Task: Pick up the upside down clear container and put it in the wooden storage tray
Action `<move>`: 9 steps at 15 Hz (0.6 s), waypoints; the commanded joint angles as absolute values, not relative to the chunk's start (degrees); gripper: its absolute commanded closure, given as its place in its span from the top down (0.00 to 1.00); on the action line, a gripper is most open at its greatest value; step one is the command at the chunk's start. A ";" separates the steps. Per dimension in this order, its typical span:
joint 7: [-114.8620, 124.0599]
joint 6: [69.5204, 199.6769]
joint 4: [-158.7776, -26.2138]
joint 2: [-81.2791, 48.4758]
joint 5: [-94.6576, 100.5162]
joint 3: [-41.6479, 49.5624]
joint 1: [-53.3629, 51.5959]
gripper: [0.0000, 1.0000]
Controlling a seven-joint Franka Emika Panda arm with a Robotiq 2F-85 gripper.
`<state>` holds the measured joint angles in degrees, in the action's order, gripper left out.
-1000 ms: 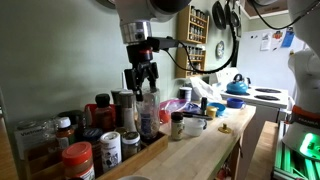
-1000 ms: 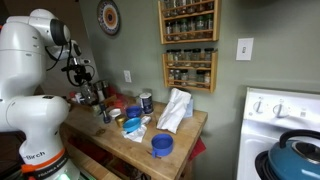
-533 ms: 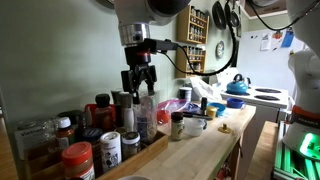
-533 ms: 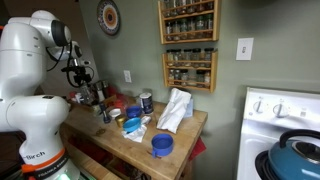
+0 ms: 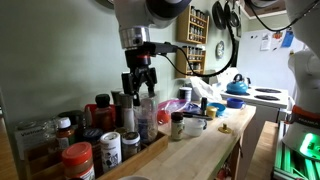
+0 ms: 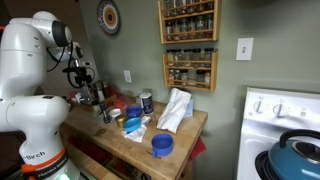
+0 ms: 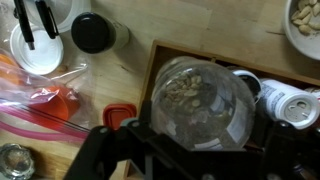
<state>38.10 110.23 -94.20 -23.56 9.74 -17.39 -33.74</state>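
- The upside down clear container [image 5: 147, 116] is directly below the gripper [image 5: 141, 88], with its long axis vertical (in line with the fingers).
- The jaws are clamped on its upper end.
- Beneath it lies the wooden storage tray [image 7: 152, 65]; the container is inside the rim (floor contact unclear).
- Count: one container, one tray, one arm.

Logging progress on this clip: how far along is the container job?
Looks done: the gripper holds the clear container upright, and it is over the wooden tray, beside a white-capped jar. In hand: setting it down; I cannot tell if it touches the tray floor. Left: release and withdraw.
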 commanded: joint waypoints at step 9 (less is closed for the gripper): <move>39.04 112.13 -97.88 -17.36 8.87 -17.19 -34.69 1.00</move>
